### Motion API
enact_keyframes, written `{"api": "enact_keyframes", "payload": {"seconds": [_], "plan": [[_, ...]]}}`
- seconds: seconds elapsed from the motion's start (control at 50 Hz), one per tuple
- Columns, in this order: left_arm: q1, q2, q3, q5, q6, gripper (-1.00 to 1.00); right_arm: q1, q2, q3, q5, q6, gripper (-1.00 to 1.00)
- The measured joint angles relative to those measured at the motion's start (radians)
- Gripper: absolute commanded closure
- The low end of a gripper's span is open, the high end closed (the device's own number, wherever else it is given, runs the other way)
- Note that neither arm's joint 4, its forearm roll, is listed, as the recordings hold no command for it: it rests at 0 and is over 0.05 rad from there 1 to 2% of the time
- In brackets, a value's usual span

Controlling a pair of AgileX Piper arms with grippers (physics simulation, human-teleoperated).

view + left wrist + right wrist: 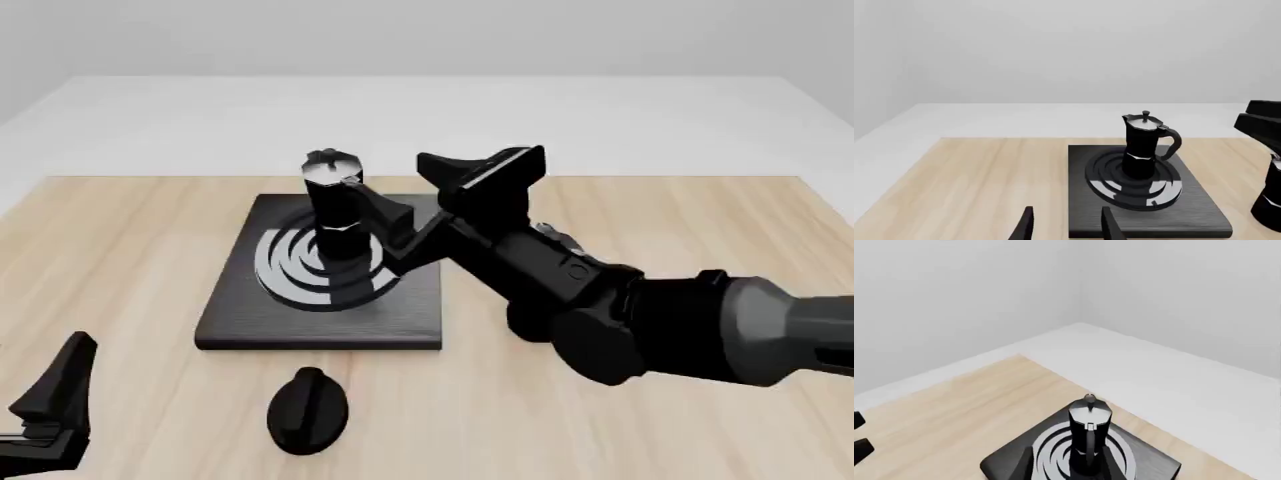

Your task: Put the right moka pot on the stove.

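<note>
Right tool [481, 162], jaws apart, hangs over our right moka pot [1269, 197]; we see another pot [331, 215] on the stove [240, 320].

Moka pot [334, 215] at upper centre of front view: black faceted body, shiny silver-grey lid w/ dark knob, black handle. Stove [320, 280] under it — flat black slab, silver-grey concentric rings w/ black gaps btwn. Table [641, 430] is pale wood, light grain streaks; surround is white-grey. Knob [307, 408] at bottom centre: black oval, glossy. Right arm [694, 325] — black, grey section twd right edge. In left wrist view, a 2nd black pot [1269, 197] at right edge w/ a pale glint.
</note>
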Motion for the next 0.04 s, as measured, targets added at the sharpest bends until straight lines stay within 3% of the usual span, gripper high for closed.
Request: {"api": "enact_keyframes", "payload": {"seconds": [0.04], "plan": [[0.000,0.000,0.000,0.000,0.000,-1.00,0.001,-0.018,0.013,0.004,-0.002,-1.00]]}}
